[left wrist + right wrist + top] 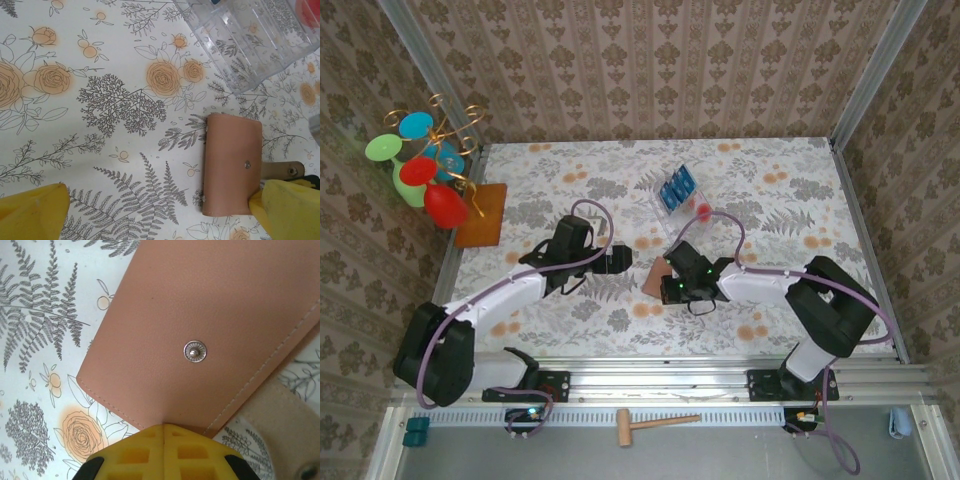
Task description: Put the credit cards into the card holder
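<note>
Loading hasn't begun: my right hand [164,432] is pinched shut on the closed tan leather card holder [220,325] on the desk [770,170], my left hand [620,260] gapes empty beside it, and the bright-blue credit cards [677,187] lie in their clear tray [250,50].

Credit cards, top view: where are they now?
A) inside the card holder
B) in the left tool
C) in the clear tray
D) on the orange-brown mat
C: the blue credit cards sit in the clear tray, apart from the card holder lying on the table.
</note>
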